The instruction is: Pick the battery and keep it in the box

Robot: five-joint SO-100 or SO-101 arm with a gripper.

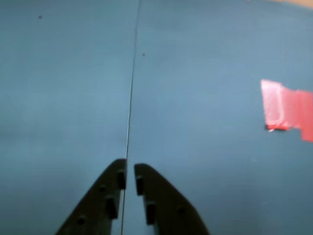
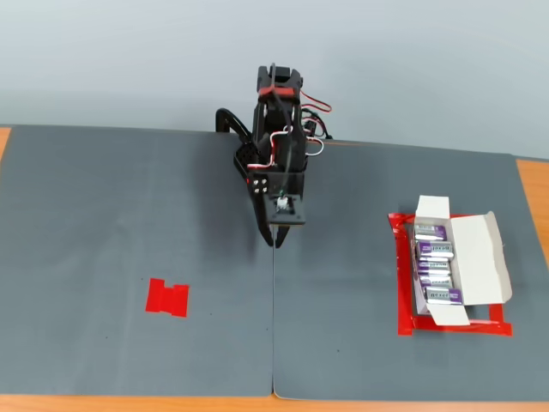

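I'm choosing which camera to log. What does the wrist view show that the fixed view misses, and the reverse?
Only the wrist view shows close up the gripper with its jaws nearly closed and nothing between them. Only the fixed view shows the white box with batteries inside, the red tape outline around it, and the arm. Both show the grey mat, its seam and the red tape patch.

Even soft light, blurry wrist view
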